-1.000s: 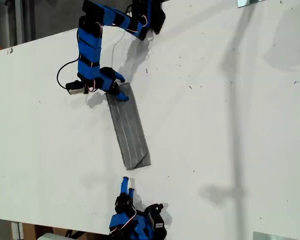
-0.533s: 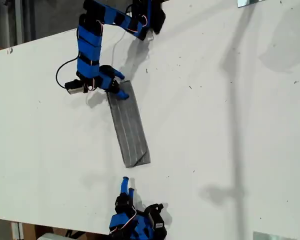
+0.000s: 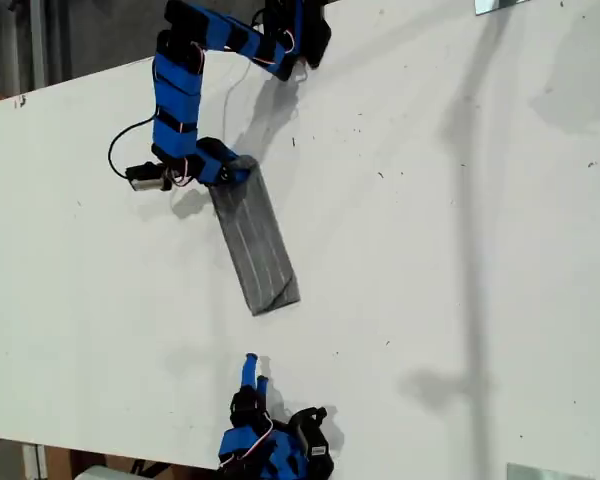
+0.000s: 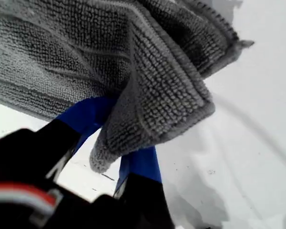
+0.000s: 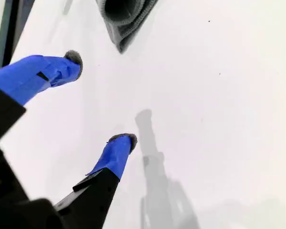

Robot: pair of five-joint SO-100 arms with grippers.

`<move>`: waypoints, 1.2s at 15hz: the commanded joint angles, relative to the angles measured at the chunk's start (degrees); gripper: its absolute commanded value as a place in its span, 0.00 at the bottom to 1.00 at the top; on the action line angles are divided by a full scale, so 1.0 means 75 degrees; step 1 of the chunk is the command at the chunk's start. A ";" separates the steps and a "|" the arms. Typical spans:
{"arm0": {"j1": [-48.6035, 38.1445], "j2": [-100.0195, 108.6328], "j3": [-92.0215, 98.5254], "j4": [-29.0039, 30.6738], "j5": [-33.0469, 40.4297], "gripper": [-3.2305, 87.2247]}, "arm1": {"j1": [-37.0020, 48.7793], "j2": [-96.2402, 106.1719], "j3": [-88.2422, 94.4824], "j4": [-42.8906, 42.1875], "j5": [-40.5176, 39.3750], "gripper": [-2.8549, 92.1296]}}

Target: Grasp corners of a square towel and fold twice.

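Note:
The grey striped towel (image 3: 256, 240) lies folded into a narrow strip on the white table (image 3: 460, 250), running up toward the exterior view's left. My first gripper (image 3: 234, 172) is shut on the strip's upper end. In the first wrist view the towel (image 4: 157, 81) bunches over both blue fingers (image 4: 86, 114), and one corner (image 4: 243, 44) sticks out. My second gripper (image 3: 251, 366) stands open near the exterior view's bottom edge, a short gap below the strip's lower end. Its fingertips (image 5: 124, 140) hold nothing, and the towel (image 5: 126, 19) has its tip just ahead of them.
A black cable (image 3: 115, 155) loops beside the first arm's wrist. Metal plates sit at the exterior view's top right (image 3: 500, 5) and bottom right (image 3: 545, 472). The table's edge (image 3: 70, 85) runs along the exterior view's upper left.
My first gripper has shut on the towel's upper end and dragged the strip slightly upward in the exterior view, widening the gap to my second gripper, which stayed still.

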 commanded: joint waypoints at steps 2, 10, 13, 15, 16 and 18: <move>0.0023 0.0047 -0.0023 0.0059 -0.0047 0.33 | 0.0012 0.2520 0.1266 0.0246 0.0656 0.03; 0.0082 0.0176 0.0023 0.0059 -0.0047 0.33 | -0.0375 0.7652 0.3352 0.1500 0.2730 0.03; 0.0094 0.0187 0.0023 0.0059 -0.0035 0.33 | -0.0246 0.8074 0.3281 0.1805 0.2766 0.03; 0.0129 0.0187 0.0035 0.0059 -0.0035 0.33 | -0.0387 0.7980 0.2473 0.2086 0.2695 0.03; 0.0129 0.0187 0.0047 0.0059 -0.0047 0.32 | -0.0645 0.7688 0.1945 0.2109 0.2578 0.03; 0.0129 0.0187 0.0047 0.0059 -0.0047 0.32 | -0.1441 0.6738 0.0797 0.1852 0.2145 0.03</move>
